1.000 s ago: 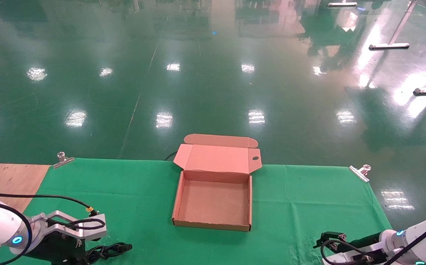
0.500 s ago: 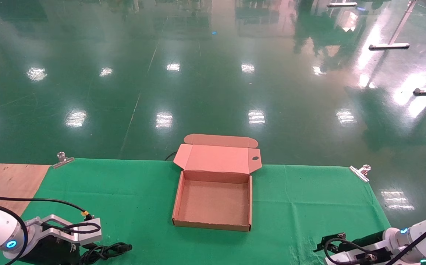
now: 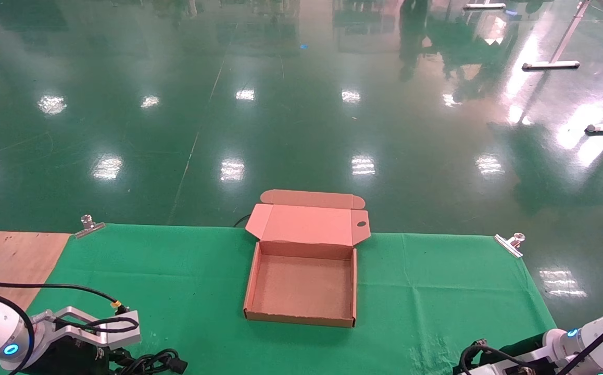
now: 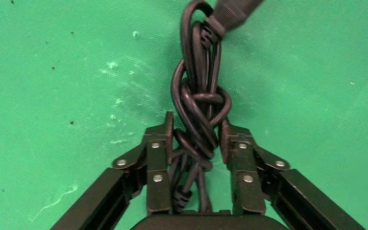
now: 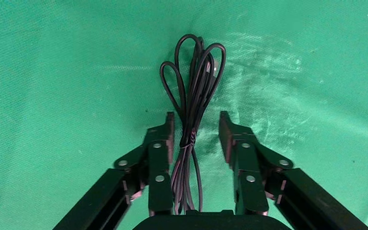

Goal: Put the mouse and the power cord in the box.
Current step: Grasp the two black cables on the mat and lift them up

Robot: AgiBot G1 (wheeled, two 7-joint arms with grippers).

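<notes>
Here, knotted rubbery power cord (image 4: 199, 108), creased cloth (image 3: 437, 291)

text: none legible | labels/brands: none | numbers/signs: none | checked: box (image 3: 301, 281), power cord (image 4: 199, 110), cloth (image 3: 437, 291) | views: head, both wrists

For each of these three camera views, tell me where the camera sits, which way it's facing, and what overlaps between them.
Head view: on the robot's head, facing forward and down at the green cloth and the empty open box; both arms show at the near corners.
Left wrist view: on the left arm, looking down past the open left gripper, which straddles the power cord.
Right wrist view: on the right arm, looking down past the open right gripper, which straddles a thin bundled wire.
Shared: the cloth in all three; the power cord in the head and left wrist views.
</notes>
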